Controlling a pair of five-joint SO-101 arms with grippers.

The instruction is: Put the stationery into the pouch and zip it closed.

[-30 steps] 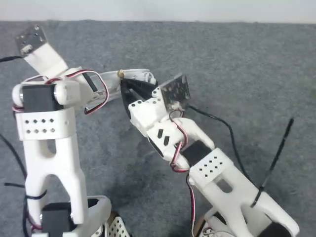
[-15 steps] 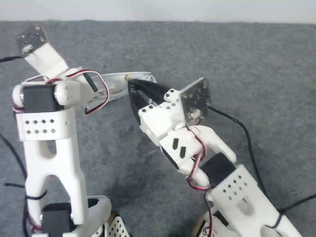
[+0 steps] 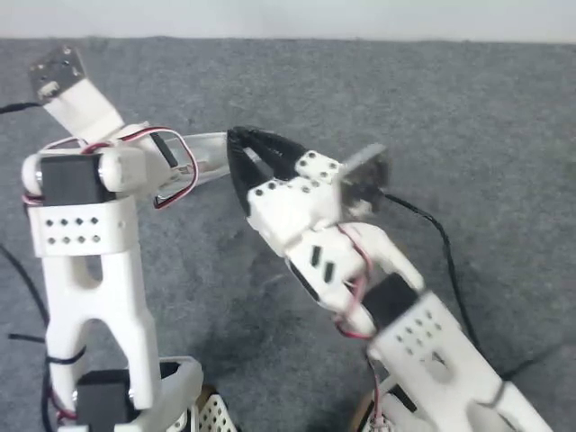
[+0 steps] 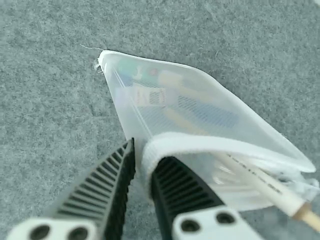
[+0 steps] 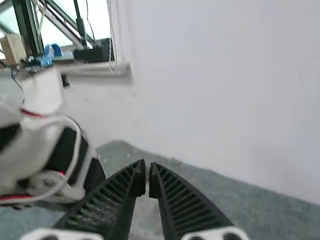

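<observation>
The pouch (image 4: pixel 190 110) is held above the grey carpet (image 4: pixel 50 100) with stationery (image 4: pixel 150 95) showing through its clear side. A pencil (image 4: pixel 280 195) pokes out of the open mouth. The left gripper (image 4: pixel 142 150) is pinched tight on the mouth's white rim, and the pouch's long axis runs straight away from it. The right gripper (image 5: pixel 147 165) has its jaws nearly touching on nothing. It sits just beside the mouth end but is tilted up toward the wall (image 5: pixel 225 75), so it likely has to dip down to reach the zip.
</observation>
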